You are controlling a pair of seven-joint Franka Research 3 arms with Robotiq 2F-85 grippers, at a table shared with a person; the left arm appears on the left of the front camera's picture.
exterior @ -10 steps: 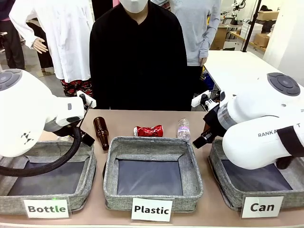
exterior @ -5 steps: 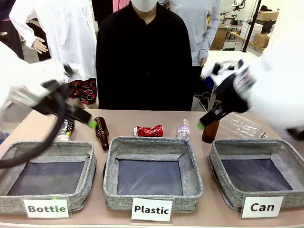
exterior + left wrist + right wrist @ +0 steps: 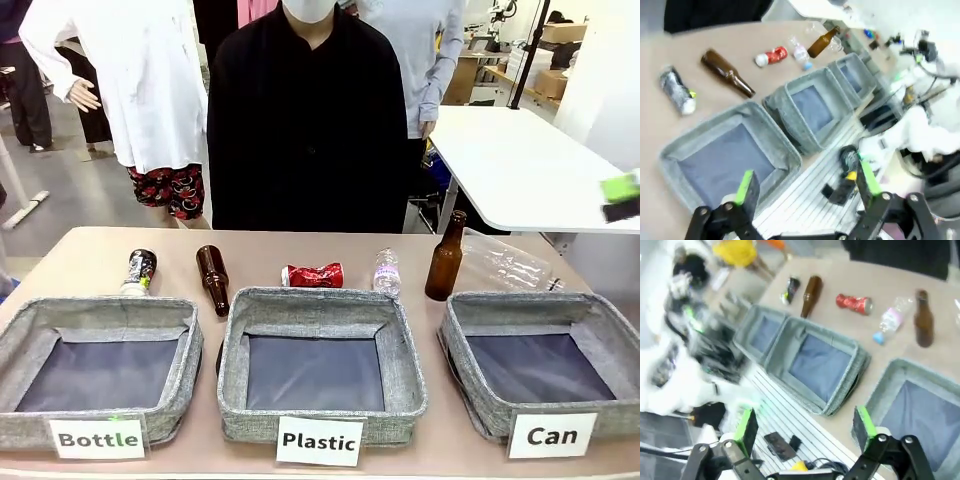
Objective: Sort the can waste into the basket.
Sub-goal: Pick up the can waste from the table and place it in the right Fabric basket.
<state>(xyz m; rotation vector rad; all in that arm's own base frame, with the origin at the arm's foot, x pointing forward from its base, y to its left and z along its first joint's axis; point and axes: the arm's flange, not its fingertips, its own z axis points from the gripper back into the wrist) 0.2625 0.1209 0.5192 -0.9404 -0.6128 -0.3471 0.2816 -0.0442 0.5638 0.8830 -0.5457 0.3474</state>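
The crushed red can (image 3: pixel 313 275) lies on the table behind the middle basket. The dark can (image 3: pixel 139 270) with a silver top lies at the far left. The grey "Can" basket (image 3: pixel 470 345) stands at the front right with nothing in it. In the left wrist view my left gripper (image 3: pixel 806 182) is open, high above the baskets, with the red can (image 3: pixel 772 55) and the dark can (image 3: pixel 677 90) far below. My right gripper (image 3: pixel 804 424) is open too, high over the Can basket (image 3: pixel 925 415), well short of the red can (image 3: pixel 854 302) and the dark can (image 3: pixel 790 290).
A "Bottle" basket (image 3: pixel 25 345) and a "Plastic" basket (image 3: pixel 320 305) stand left and middle. A brown bottle (image 3: pixel 212 280) lies behind them, another (image 3: pixel 444 258) stands upright. Two clear plastic bottles (image 3: pixel 387 272) (image 3: pixel 505 265) lie near it. A person in black (image 3: pixel 305 130) stands at the far side.
Both arms have swung up and outward, away from the table's middle. They no longer cover the cans and bottles in the front view. Nothing on the table has moved.
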